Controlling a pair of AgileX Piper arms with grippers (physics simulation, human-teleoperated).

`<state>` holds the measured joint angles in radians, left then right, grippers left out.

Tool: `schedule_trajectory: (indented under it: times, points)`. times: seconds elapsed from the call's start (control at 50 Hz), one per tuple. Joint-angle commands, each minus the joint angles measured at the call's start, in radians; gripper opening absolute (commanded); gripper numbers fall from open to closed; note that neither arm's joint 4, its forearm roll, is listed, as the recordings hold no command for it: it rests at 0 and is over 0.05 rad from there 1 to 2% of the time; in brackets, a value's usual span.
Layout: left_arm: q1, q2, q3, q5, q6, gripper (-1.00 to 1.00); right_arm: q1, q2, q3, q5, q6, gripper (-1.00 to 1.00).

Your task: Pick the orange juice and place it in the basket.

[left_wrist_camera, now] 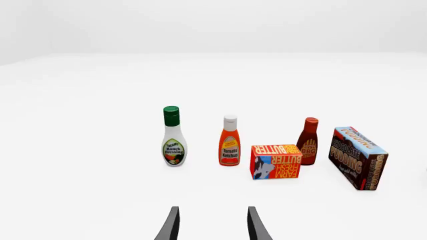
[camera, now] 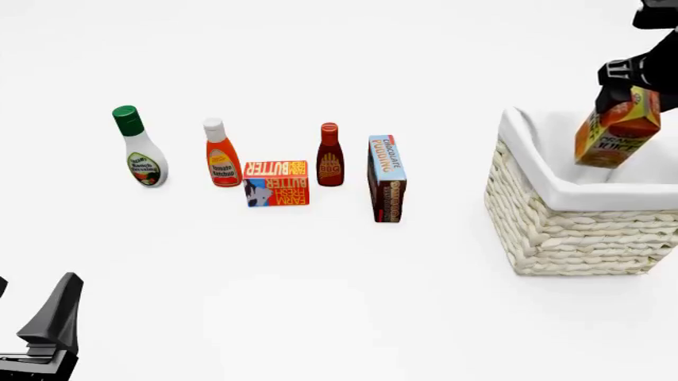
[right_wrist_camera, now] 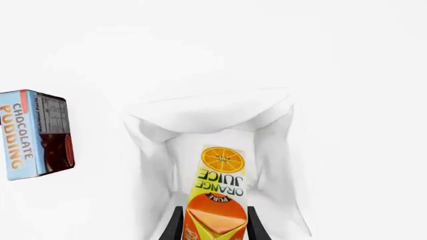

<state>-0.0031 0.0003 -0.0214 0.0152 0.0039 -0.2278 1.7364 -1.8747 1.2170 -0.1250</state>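
Note:
The orange juice carton hangs tilted over the open basket, held at its gable top by my right gripper, which is shut on it. In the right wrist view the carton sits between the two dark fingers, with the basket's white liner below it. The carton's base is at about rim height; I cannot tell whether it touches the liner. My left gripper is open and empty, low at the near left of the table, well short of the row of groceries.
A row of groceries stands left of the basket: ranch dressing bottle, ketchup bottle, butter box, BBQ sauce bottle and chocolate pudding box. The pudding box also shows in the right wrist view.

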Motion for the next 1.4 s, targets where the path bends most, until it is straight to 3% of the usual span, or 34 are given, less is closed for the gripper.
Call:
schedule_trajectory:
  times: [0.02,0.64,1.4]
  points:
    - [0.001,0.0,0.001,-0.001,0.0,1.0,0.001,0.008,-0.009,0.003,0.033,-1.0]
    - [0.001,0.0,0.001,-0.001,0.0,1.0,0.004,0.067,-0.01,0.003,0.083,-1.0]
    - [0.001,0.0,0.001,-0.001,0.0,1.0,-0.019,0.104,0.012,0.003,0.106,-1.0]
